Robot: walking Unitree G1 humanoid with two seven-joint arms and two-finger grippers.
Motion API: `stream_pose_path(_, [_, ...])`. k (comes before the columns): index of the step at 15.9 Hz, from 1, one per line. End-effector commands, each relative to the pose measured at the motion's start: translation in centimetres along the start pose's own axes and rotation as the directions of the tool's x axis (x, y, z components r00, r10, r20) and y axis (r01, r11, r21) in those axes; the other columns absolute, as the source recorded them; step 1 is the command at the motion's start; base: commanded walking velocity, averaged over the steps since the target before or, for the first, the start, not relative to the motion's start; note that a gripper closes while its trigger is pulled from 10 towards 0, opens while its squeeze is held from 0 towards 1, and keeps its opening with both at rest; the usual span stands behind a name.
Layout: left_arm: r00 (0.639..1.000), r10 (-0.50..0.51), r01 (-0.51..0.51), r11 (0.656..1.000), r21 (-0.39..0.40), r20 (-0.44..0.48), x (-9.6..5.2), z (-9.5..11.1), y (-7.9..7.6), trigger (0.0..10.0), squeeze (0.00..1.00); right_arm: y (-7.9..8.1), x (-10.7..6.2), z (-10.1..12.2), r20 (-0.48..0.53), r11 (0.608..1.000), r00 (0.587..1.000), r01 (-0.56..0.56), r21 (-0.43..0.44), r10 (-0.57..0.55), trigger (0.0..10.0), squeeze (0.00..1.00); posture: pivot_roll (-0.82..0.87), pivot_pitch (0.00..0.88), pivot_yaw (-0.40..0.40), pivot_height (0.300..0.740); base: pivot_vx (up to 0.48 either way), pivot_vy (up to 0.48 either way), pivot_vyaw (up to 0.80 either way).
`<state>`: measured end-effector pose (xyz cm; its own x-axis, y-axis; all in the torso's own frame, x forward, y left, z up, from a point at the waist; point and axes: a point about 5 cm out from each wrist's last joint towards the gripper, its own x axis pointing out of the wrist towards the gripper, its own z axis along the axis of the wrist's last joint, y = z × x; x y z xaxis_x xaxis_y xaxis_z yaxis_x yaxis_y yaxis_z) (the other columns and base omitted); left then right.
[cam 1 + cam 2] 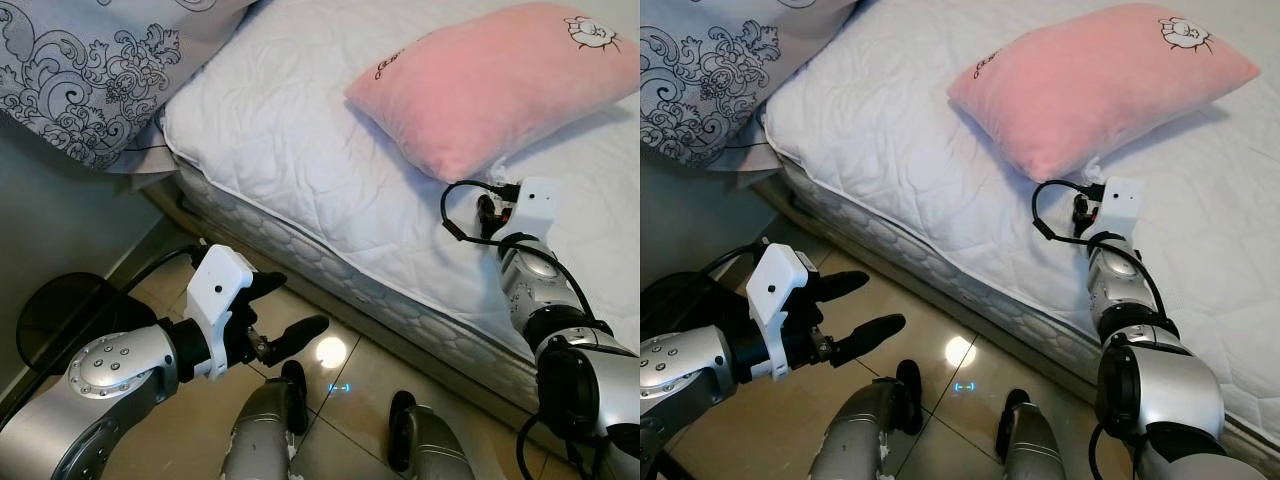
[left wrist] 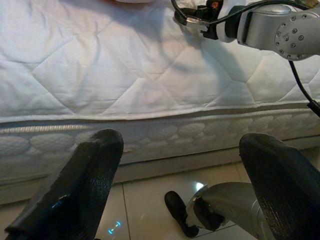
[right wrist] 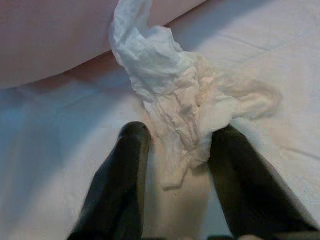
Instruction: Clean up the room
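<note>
Head views: bed [image 1: 300, 140] with white quilted mattress, pink pillow [image 1: 490, 80], patterned grey duvet [image 1: 90, 70] at the corner, tan tiled floor [image 1: 340, 400] below. Right end effector [image 1: 1080, 208] reaches onto the mattress by the pillow's edge.

Left wrist: left end effector [image 2: 185, 185] hangs over the floor, fingers spread apart, gripping nothing.

Right wrist: crumpled white tissue [image 3: 175, 100] on the mattress against the pillow, long axis along the fingers, lower end between the parted, not yet closed fingers [image 3: 120, 170].

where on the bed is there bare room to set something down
The mattress lies bare between the patterned duvet and the pink pillow. It is crowded by the pillow's near corner, where the right gripper straddles a crumpled tissue.
</note>
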<state>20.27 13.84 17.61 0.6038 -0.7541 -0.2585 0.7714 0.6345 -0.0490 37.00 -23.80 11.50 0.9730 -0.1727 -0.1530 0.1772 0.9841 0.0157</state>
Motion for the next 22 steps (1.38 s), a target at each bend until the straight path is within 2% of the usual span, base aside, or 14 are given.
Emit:
stream_pose_path(1, [1.000,-0.009,0.008,1.000,-0.025,-0.024,-0.1,-0.6,0.0,10.0,0.00,0.1,-0.1,-0.6,-0.034,1.000,0.999,-0.006,0.020,0.006,0.0,0.00,0.29,0.342,0.067,0.740,0.000,0.000,0.00])
stream_pose_path(6, [0.999,-0.014,0.013,0.999,-0.031,-0.029,0.0,-0.8,-0.2,10.0,0.00,0.1,-0.1,-0.8,-0.039,0.999,0.999,-0.006,0.032,0.007,0.0,0.00,0.29,0.326,0.068,0.740,0.000,0.000,0.00])
stream_pose_path(11, [1.000,0.018,-0.018,1.000,-0.021,-0.025,0.0,-0.9,0.4,10.0,0.00,0.0,-0.2,-0.8,-0.040,0.999,0.999,-0.007,0.043,0.008,0.0,0.00,0.30,0.301,0.069,0.740,0.000,0.000,0.00])
stream_pose_path(13, [0.998,0.055,-0.056,0.998,-0.031,-0.021,0.1,-1.3,1.2,10.0,0.00,-0.1,-0.2,-0.6,-0.018,0.999,1.000,-0.021,0.036,0.021,0.0,0.00,0.28,0.273,0.057,0.740,0.000,0.000,0.00])
stream_pose_path(17, [0.980,0.198,-0.198,0.980,-0.012,-0.033,1.3,-2.4,3.8,10.0,0.00,-0.8,-0.3,0.1,0.062,0.993,0.998,-0.011,0.116,0.003,0.0,0.00,0.18,0.202,0.026,0.740,0.000,0.000,0.00])
stream_pose_path(19, [0.944,0.331,-0.331,0.942,-0.055,-0.009,2.3,-3.1,5.6,10.0,0.00,-1.0,-0.8,0.3,0.171,0.985,0.985,-0.035,0.171,0.005,0.0,0.00,0.11,0.161,0.007,0.740,0.000,0.000,0.00])
stream_pose_path(20, [0.919,0.394,-0.393,0.916,-0.082,-0.007,2.3,-3.4,6.1,10.0,0.00,-0.9,-1.2,0.4,0.227,0.983,0.974,-0.050,0.175,0.010,0.0,0.00,0.09,0.153,0.010,0.740,0.000,0.000,0.00])
stream_pose_path(21, [0.911,0.411,-0.410,0.907,-0.092,-0.008,2.2,-3.6,6.2,10.0,0.00,-0.9,-1.4,0.4,0.244,0.982,0.970,-0.055,0.181,0.009,0.0,0.00,0.09,0.153,0.010,0.740,0.000,0.000,0.00])
stream_pose_path(22, [0.873,0.487,-0.486,0.866,-0.122,-0.024,2.1,-4.3,6.6,10.0,0.00,-0.5,-2.5,0.1,0.299,0.987,0.953,-0.091,0.129,0.048,0.0,0.00,0.05,0.115,0.022,0.740,0.000,0.000,0.00])
